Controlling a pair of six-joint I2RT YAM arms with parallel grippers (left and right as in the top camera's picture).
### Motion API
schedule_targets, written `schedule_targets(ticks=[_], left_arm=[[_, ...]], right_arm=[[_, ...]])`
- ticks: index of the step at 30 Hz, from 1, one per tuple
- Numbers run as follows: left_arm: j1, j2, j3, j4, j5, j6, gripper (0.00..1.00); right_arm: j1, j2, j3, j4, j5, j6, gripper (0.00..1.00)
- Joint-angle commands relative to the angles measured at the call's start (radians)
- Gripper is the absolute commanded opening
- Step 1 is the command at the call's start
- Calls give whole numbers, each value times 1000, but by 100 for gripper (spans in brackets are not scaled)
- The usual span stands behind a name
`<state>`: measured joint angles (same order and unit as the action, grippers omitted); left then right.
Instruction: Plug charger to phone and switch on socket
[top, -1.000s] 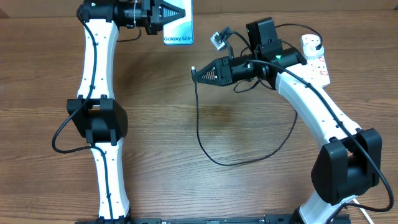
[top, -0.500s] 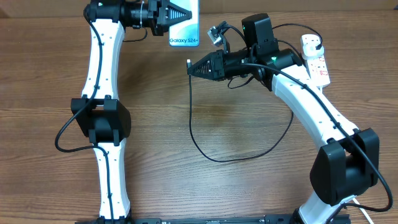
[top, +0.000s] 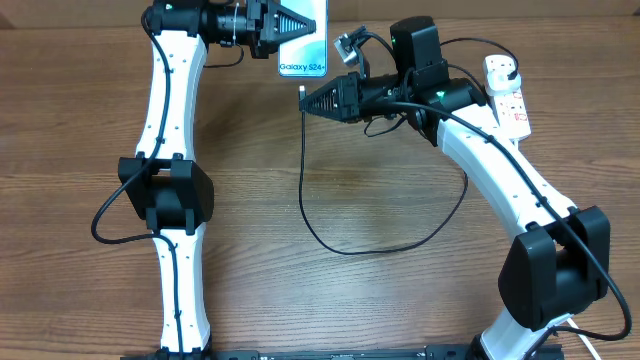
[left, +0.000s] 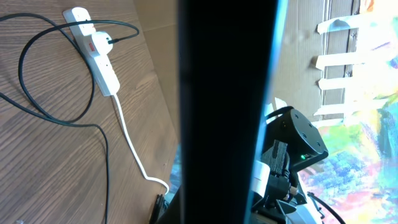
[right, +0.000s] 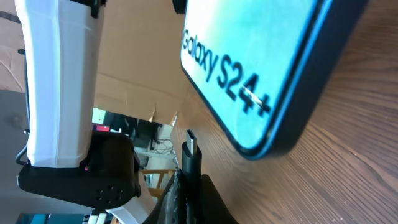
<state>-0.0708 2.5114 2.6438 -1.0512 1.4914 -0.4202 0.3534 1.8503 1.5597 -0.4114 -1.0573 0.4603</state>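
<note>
We are gripping the phone (top: 306, 55) in the left gripper (top: 290, 24), jaws clamped on its far end, and holding it near the far edge of the table (top: 380, 290) with the cyan screen facing up. In the right gripper (top: 308, 101) we are pinching the charger (top: 303, 180) tightly just behind its connector tip (right: 191, 144). The tip is poking out just off the phone's near edge, close but not touching (the right wrist view shows a clear gap). The cable is looping across the wood back toward the socket (top: 508, 95), which is lying at the far right with a white plug (left: 107, 40) sitting in it.
</note>
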Motion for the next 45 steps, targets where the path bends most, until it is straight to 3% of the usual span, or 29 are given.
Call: schedule_targets(ticks=[1, 45], left_arm=[[-3, -15, 16, -7, 29, -14, 4], [-19, -15, 15, -21, 72, 51, 4]], right_arm=[[1, -22, 20, 14, 3, 14, 4], [-2, -21, 20, 40, 29, 72, 4]])
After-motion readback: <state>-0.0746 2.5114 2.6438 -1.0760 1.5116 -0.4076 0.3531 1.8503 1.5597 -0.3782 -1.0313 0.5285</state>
